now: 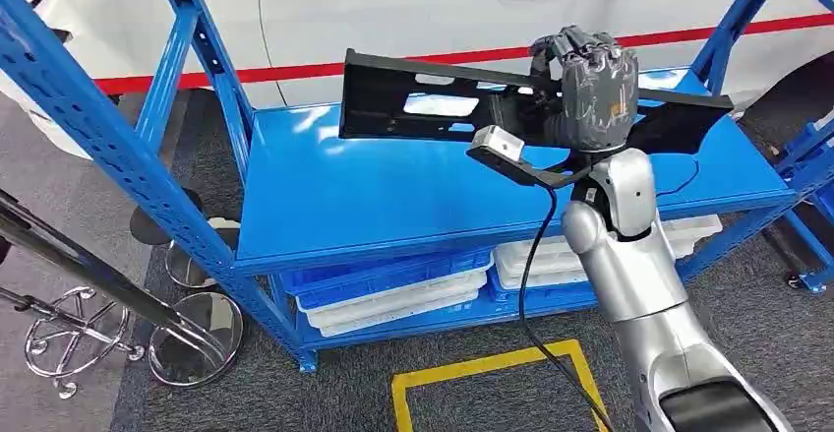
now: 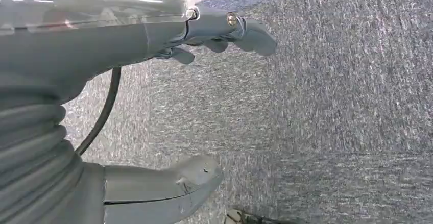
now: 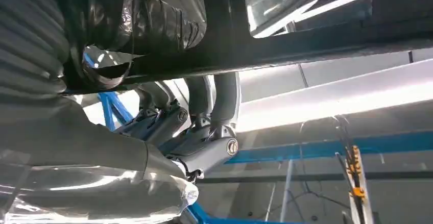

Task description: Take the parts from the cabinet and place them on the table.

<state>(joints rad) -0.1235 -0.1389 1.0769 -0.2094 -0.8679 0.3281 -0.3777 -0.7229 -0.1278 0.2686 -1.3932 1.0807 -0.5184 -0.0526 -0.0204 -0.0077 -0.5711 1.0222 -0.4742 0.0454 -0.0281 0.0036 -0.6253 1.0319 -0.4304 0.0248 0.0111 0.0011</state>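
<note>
Gripping the long black part [image 1: 433,107] near its right-of-middle section, the right hand [image 1: 588,92] holds it lifted clear above the blue shelf [image 1: 374,206] of the cabinet. The part runs crosswise, reaching far out to the hand's left and a shorter way to its right, where its tip hangs near the blue upright [image 1: 733,24]. In the right wrist view the fingers [image 3: 214,101] curl around the part's dark underside [image 3: 306,35]. The left hand [image 2: 204,101] hangs over grey carpet, fingers apart and holding nothing.

The step in hand looks like the take-out: the part is off the shelf but not yet withdrawn from the frame. Next comes pulling it back towards the body and carrying it to the bench, which is out of sight here. The long left end must pass the slanted blue post [image 1: 207,68], and the right tip the upright beside it. Below the hand the shelf is bare; white trays [image 1: 580,255] sit on the lower level.
</note>
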